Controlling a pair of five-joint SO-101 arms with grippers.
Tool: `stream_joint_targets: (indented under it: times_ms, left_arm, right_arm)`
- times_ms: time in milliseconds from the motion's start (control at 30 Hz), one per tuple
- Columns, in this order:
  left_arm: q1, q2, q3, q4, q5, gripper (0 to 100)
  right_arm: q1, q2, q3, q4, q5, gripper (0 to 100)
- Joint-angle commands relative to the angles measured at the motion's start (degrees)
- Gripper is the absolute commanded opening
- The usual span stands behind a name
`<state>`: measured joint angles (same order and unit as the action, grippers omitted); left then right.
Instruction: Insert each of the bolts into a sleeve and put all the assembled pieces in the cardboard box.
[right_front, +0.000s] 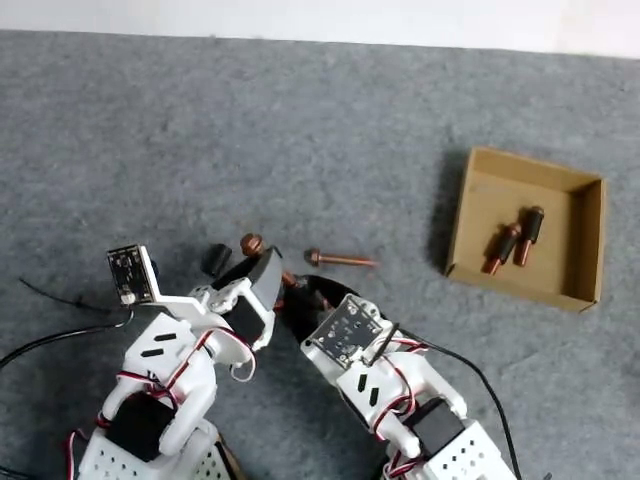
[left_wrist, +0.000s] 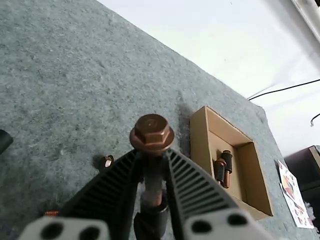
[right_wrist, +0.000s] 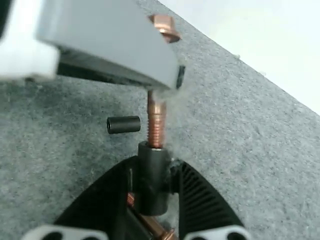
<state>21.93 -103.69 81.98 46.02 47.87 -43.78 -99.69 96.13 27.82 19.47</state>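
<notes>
- Bolt (left_wrist: 152, 134): copper, hex flanged head, threaded shank. Left gripper (left_wrist: 152, 156) pinches it on the shank just under the head, ribbed black pads tight on both sides.
- Bolt's long axis runs diag. in high view: head (right_front: 252, 243) twd far left, threaded tip twd right gripper (right_wrist: 152, 167).
- Sleeve (right_wrist: 152, 175): black, smooth, short cylinder. Clamped betw. right gripper's fingers, open end facing the bolt, same axis as the bolt.
- Threaded tip sits in the sleeve mouth. Most of the shank is bare betw. the two grippers.
- Loose sleeve (right_wrist: 123, 124): black tube lying on its side on the mat, near the held pair, touching nothing.
- Loose bolt (right_front: 340, 259): flat on mat, axis approx. left-right in high view, head twd the arms, tip twd cardboard box (right_front: 468, 215).
- Box: shallow, open top, brown, well right of both grippers.
- Assembled pieces (right_front: 516, 240): two, side by side in box, roughly parallel, black sleeve ends far, copper ends near.
- Copper bit under right gripper (right_wrist: 150, 227): prob. another bolt, too cropped to be sure.
- Mat (right_front: 300, 130): grey, felt-like, fuzzy nap.
</notes>
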Motion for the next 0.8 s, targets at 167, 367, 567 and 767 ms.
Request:
stream_joint_targets:
  times_ms: [167,367,567,767]
  left_arm:
    - [1.89,-0.57,3.03,-1.58,-3.96,0]
    - [4.35,-0.48,4.26,-1.49,-4.04,2]
    - [0.40,-0.48,4.35,-1.23,-0.88,38]
    - [-16.84,-0.57,1.36,-1.49,9.14,58]
  right_arm:
    - [0.22,-0.48,6.90,-1.54,0.70,0.5]
    - [0.48,-0.48,6.90,-1.54,0.70,0.5]
    - [0.57,-0.48,6.99,-1.54,0.70,0.5]
    - [0.57,-0.48,6.99,-1.54,0.62,0.5]
